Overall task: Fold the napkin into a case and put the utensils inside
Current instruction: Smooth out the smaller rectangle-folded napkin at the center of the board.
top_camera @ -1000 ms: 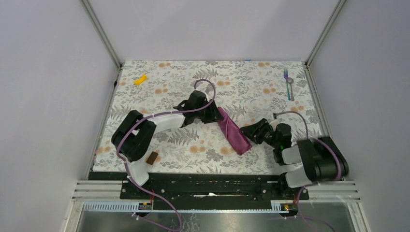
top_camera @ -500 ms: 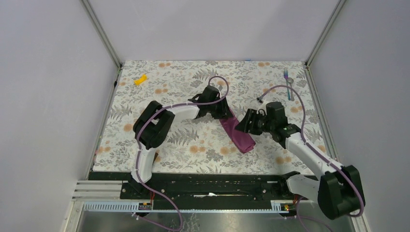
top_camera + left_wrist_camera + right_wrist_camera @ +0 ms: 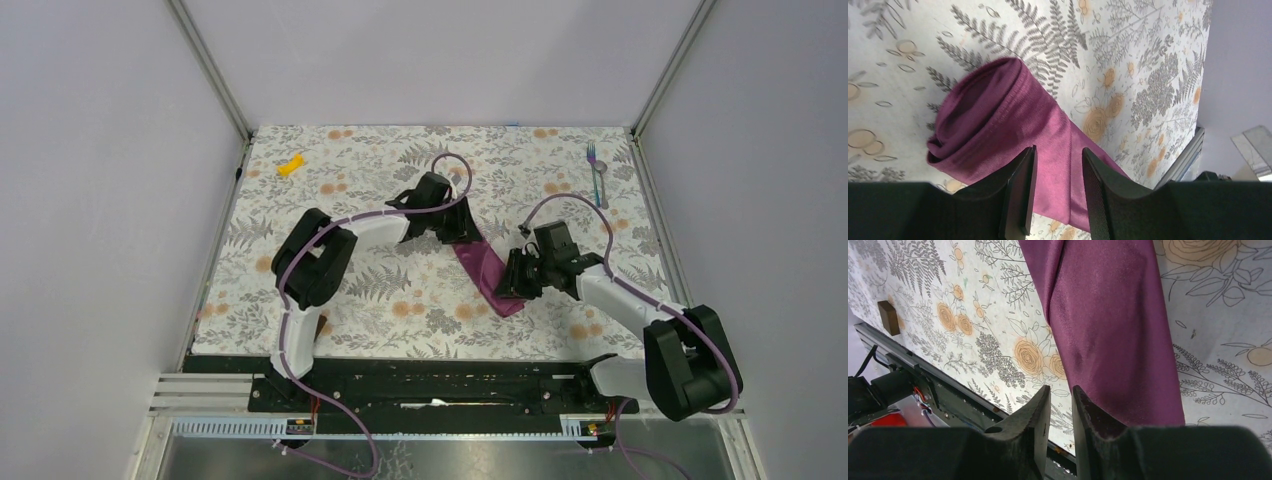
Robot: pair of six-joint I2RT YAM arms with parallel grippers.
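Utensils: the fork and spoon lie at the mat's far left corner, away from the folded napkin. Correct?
Wrong side: the top external view shows the utensils at the far right corner of the mat, away from the folded napkin.

- The right gripper (image 3: 512, 280) has moved back toward the near edge; the case's (image 3: 488, 272) near end now lies beneath it.
- The left gripper (image 3: 452, 225) has advanced; the far end now lies beneath it.
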